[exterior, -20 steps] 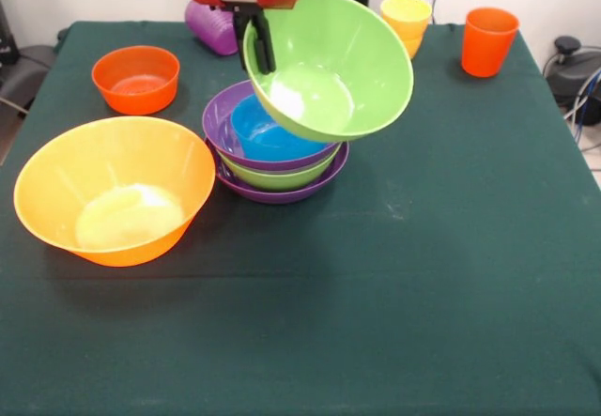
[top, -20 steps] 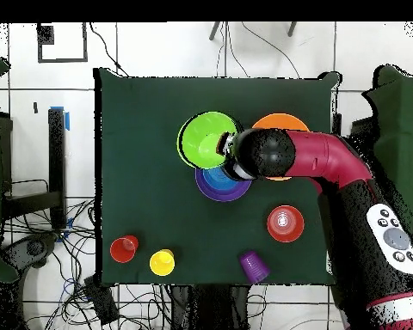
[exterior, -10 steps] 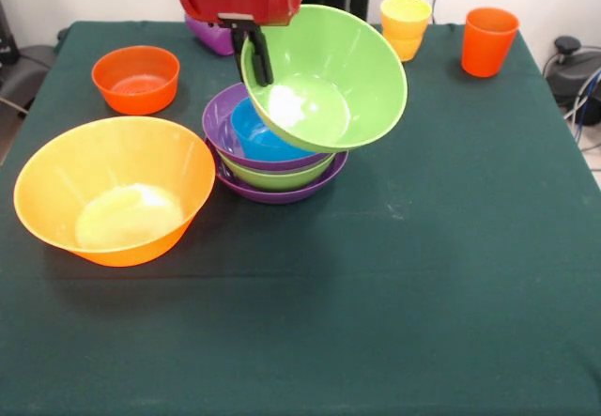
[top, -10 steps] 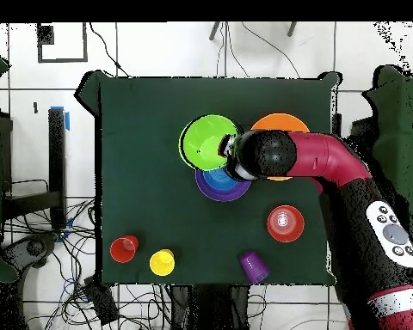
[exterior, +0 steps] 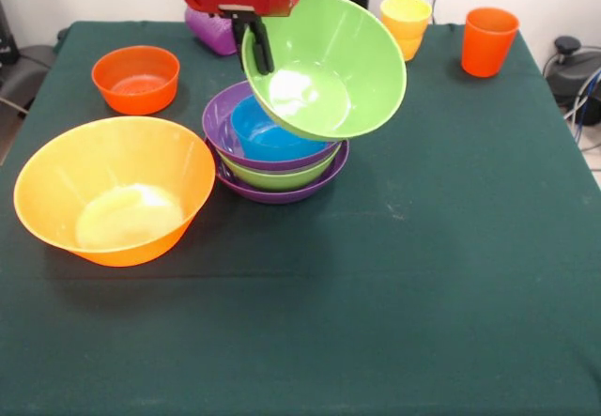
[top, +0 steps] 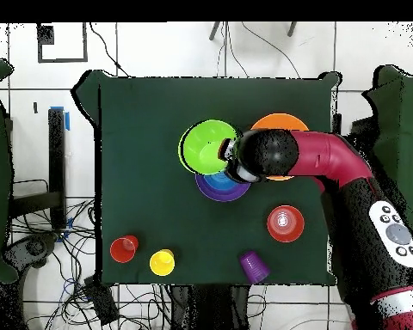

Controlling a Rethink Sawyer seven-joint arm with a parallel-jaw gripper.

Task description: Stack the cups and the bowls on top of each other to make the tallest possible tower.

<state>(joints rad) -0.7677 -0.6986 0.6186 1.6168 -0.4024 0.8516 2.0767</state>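
My gripper (exterior: pixel 259 52) (top: pixel 226 155) is shut on the rim of a green bowl (exterior: pixel 324 67) (top: pixel 206 147), which hangs tilted just above the tower (exterior: pixel 274 158) (top: pixel 221 184). The tower is a purple bowl, a green one, another purple one and a small blue bowl (exterior: pixel 265 132) nested inside. A very large yellow-orange bowl (exterior: pixel 115 189) (top: pixel 282 125) stands left of it in the front view, and a small red-orange bowl (exterior: pixel 136 79) (top: pixel 285 223) further back. The ribbed purple cup (exterior: pixel 208 29) (top: pixel 254 265) lies behind the arm. Stacked yellow-orange cups (exterior: pixel 406 23) (top: pixel 162 261) and an orange-red cup (exterior: pixel 488 40) (top: pixel 124 248) stand at the far right.
The table (exterior: pixel 394 294) is covered in dark green cloth. My arm (top: pixel 348 185) reaches across the yellow-orange bowl in the overhead view. Cables lie on the floor (top: pixel 38 249) beside the table.
The held green bowl dipped slightly, shifting a little over the tower. The tower and the other items stayed still.
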